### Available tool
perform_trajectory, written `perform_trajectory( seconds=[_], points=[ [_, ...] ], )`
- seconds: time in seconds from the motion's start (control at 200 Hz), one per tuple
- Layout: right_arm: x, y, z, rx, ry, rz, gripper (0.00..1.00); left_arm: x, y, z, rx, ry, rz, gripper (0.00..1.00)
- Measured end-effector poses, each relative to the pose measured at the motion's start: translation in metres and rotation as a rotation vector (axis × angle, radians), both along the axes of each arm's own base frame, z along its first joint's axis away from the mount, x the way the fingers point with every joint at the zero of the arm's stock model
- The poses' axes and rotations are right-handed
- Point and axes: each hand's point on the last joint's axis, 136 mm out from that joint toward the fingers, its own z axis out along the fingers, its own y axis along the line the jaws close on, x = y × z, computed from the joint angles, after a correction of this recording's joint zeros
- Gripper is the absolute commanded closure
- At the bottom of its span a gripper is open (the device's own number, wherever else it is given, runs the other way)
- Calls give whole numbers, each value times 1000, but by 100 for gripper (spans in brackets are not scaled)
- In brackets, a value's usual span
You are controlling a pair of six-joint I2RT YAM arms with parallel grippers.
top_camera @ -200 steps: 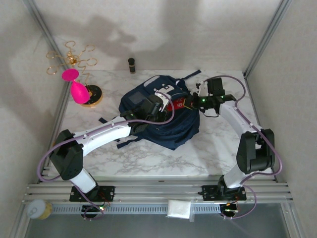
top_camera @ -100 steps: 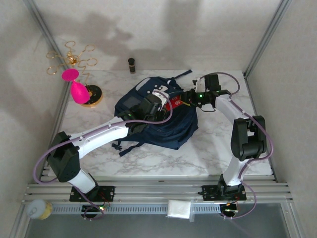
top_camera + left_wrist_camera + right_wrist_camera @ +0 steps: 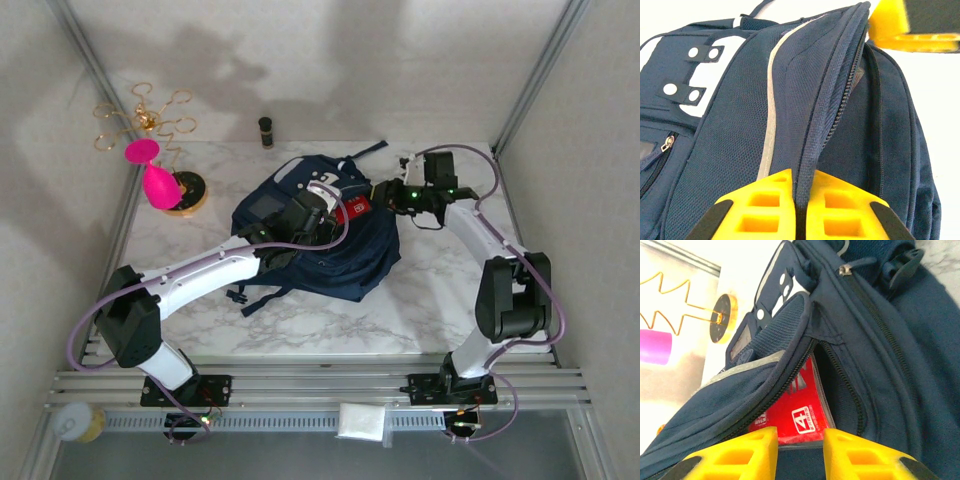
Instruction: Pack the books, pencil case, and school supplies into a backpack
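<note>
The marble table (image 3: 440,290) carries the backpack (image 3: 340,260), a pink ornament (image 3: 160,185) and a dark bottle (image 3: 265,131).

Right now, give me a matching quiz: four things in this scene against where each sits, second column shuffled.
1 left gripper
2 red flat pack
3 small dark bottle
4 pink balloon-shaped thing

A at the far edge of the table
B in the open mouth of the backpack
C at the round wooden base, far left
D shut on the backpack's zip edge

Pairs: 1-D, 2-B, 3-A, 4-C
</note>
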Motion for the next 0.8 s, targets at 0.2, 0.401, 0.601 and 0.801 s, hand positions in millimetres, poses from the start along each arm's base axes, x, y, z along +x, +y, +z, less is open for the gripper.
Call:
perform_trajectory(
  seconds=[0.2, 0.401, 0.601, 0.801],
  points=[
    [8, 14, -17, 5, 21, -2, 80, 1, -1, 3, -20, -3, 10, 100],
    [21, 25, -22, 5, -14, -28, 87, 2, -4, 5, -37, -9, 5, 100],
    [16, 47, -45, -2, 4, 6, 87, 1, -6, 5, -43, -4, -9, 100],
    [6, 37, -32, 30, -22, -5, 78, 1, -9, 4, -51, -3, -18, 100]
  ],
)
